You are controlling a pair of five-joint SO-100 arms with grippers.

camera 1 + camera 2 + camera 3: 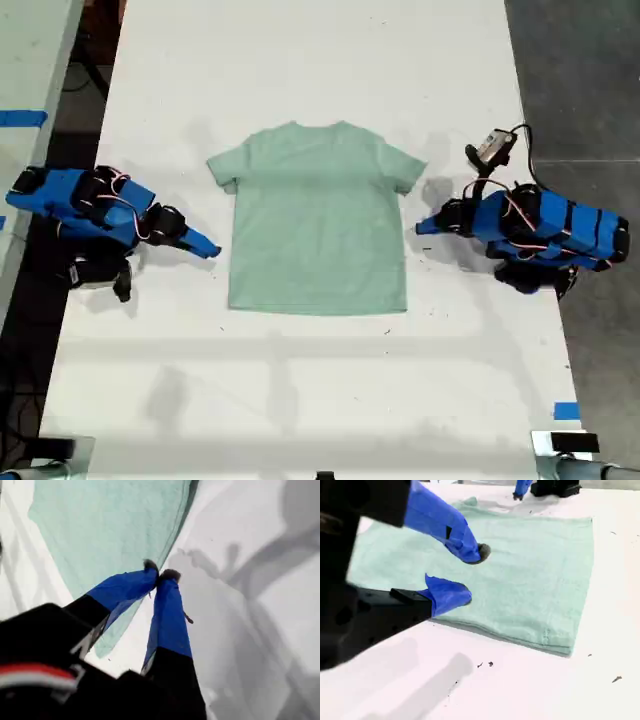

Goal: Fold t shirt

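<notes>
Nothing folded: t shirt (318,220) flat on table (300,390). First gripper (160,573) jaws together, empty; second gripper (470,575) jaws apart, empty

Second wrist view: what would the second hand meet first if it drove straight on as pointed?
Probably the t shirt: my second hand, open, points low over its near side edge, though height above the cloth is unclear.
</notes>
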